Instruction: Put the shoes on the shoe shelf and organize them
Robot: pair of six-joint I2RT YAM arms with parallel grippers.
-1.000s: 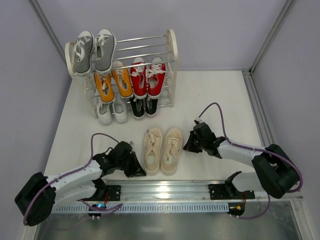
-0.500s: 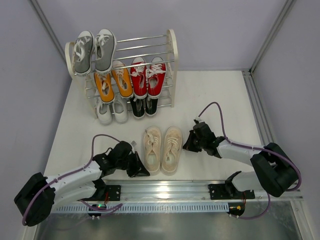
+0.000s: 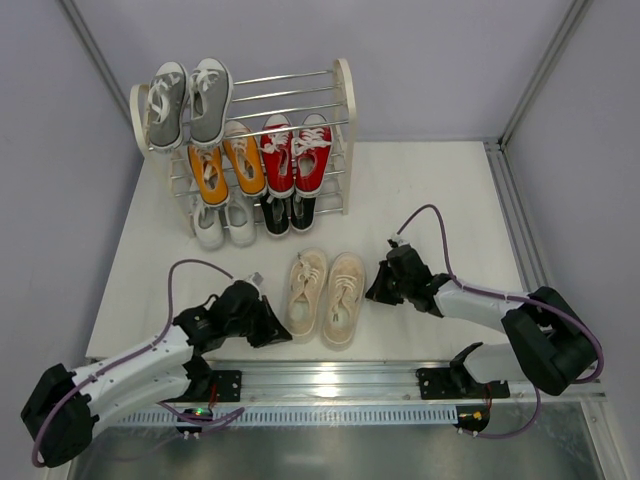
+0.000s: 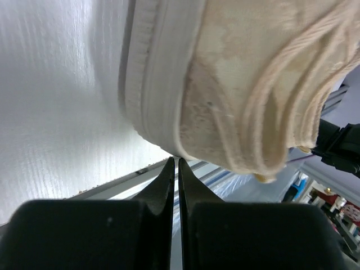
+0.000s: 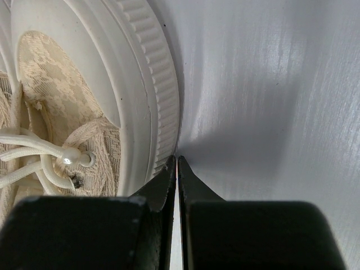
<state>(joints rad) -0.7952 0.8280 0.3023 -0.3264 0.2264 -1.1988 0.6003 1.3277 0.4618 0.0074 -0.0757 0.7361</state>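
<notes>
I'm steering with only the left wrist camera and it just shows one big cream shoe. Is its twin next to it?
Observer: Yes, the beige pair stands side by side on the table, before the shoe shelf.
Operator: Where's the other arm?
Observer: The right gripper is shut, its tips at that pair's right side.
Operator: Any room up there?
Observer: The shelf's top rods are bare right of the grey shoes.

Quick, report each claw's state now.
Left claw: shut, empty, tips at the left beige shoe.
Right claw: shut, empty, tips at the right beige shoe.
</notes>
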